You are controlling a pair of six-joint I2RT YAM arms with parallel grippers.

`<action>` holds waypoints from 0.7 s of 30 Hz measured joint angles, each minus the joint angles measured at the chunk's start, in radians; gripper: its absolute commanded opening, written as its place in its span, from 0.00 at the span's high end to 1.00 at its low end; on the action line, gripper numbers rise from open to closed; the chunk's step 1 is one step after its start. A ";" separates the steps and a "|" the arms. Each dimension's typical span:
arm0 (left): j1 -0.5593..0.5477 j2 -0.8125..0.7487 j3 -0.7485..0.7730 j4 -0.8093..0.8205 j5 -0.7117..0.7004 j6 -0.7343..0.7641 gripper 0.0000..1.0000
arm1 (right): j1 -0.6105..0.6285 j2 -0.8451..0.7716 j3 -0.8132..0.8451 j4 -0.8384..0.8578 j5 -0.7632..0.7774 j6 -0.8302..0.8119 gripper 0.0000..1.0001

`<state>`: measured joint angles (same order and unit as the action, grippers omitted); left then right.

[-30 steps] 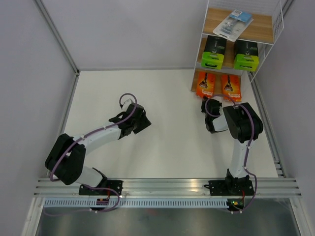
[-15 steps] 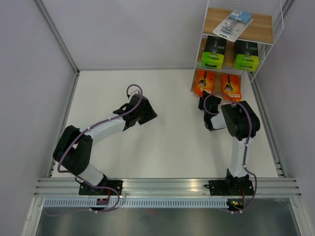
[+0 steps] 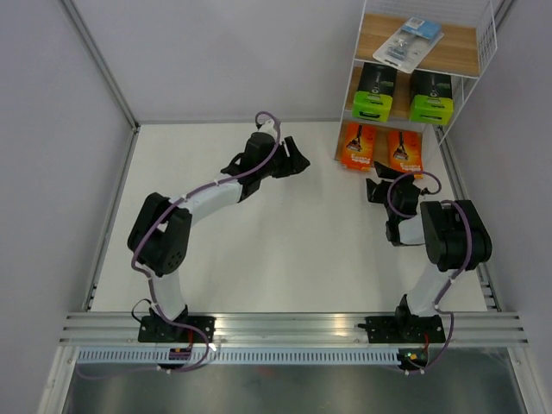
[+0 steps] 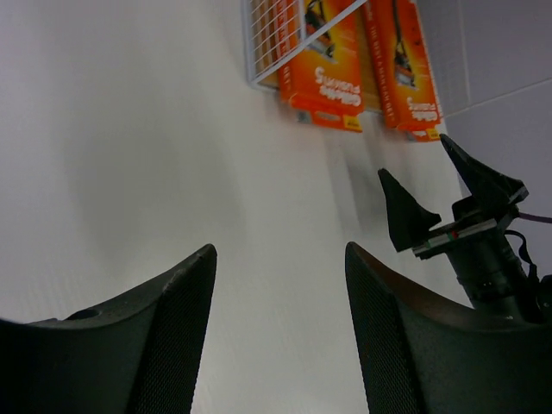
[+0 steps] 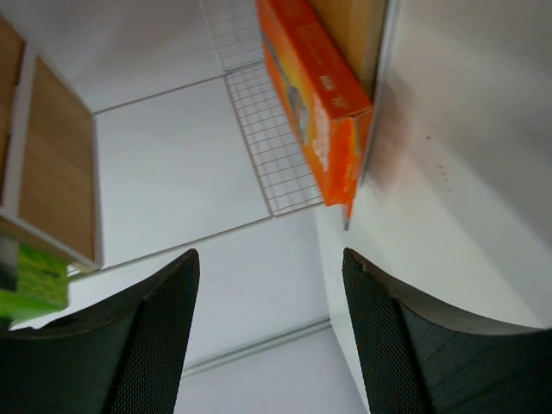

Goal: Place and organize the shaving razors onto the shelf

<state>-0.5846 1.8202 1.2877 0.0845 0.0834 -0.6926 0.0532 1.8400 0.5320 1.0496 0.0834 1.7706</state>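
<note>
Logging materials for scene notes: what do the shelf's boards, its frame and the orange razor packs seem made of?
Shelf boards: probably wood or wood-look laminate, matte, light brown. Frame: thin white wire, likely coated metal, judging by its fine grid. Orange packs: printed card, slightly glossy, with sharp folded corners.

A flat white tabletop [image 3: 293, 259] sits between pale grey wall panels [image 3: 52, 129], with a ribbed silver aluminium rail [image 3: 293, 326] running along its near edge
</note>
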 measured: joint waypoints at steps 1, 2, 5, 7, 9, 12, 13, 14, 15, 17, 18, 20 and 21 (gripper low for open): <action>-0.002 0.027 0.030 0.031 0.013 0.020 0.32 | -0.024 -0.031 -0.007 -0.007 -0.037 -0.021 0.27; -0.003 0.057 0.058 0.064 0.028 0.037 0.30 | -0.044 -0.062 -0.013 -0.023 -0.069 -0.044 0.27; -0.006 0.140 0.117 0.171 0.055 0.074 0.27 | -0.093 -0.177 -0.020 -0.109 -0.154 -0.149 0.24; -0.007 0.190 0.129 0.266 0.072 0.093 0.20 | -0.110 -0.269 -0.021 -0.204 -0.178 -0.245 0.22; -0.007 0.238 0.129 0.376 0.089 0.113 0.03 | -0.115 -0.355 -0.023 -0.284 -0.188 -0.330 0.18; -0.006 0.322 0.172 0.484 0.118 0.146 0.01 | -0.123 -0.473 -0.022 -0.409 -0.192 -0.461 0.14; -0.006 0.357 0.204 0.501 0.137 0.161 0.01 | -0.131 -0.509 -0.018 -0.461 -0.191 -0.510 0.13; -0.006 0.394 0.250 0.506 0.154 0.174 0.01 | -0.140 -0.533 -0.012 -0.514 -0.190 -0.552 0.12; -0.006 0.430 0.296 0.515 0.167 0.187 0.01 | -0.149 -0.548 -0.006 -0.555 -0.188 -0.583 0.11; -0.007 0.477 0.359 0.525 0.188 0.203 0.00 | -0.172 -0.566 0.020 -0.652 -0.183 -0.657 0.10; -0.007 0.493 0.381 0.533 0.191 0.211 0.00 | -0.179 -0.567 0.035 -0.697 -0.182 -0.689 0.10; -0.007 0.512 0.410 0.555 0.192 0.225 0.01 | -0.190 -0.566 0.057 -0.760 -0.183 -0.737 0.10; -0.007 0.522 0.424 0.566 0.195 0.232 0.00 | -0.191 -0.567 0.062 -0.780 -0.184 -0.756 0.10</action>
<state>-0.5915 2.3425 1.7119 0.6506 0.2787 -0.4610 -0.1375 1.2732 0.5941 0.2699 -0.1009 1.0149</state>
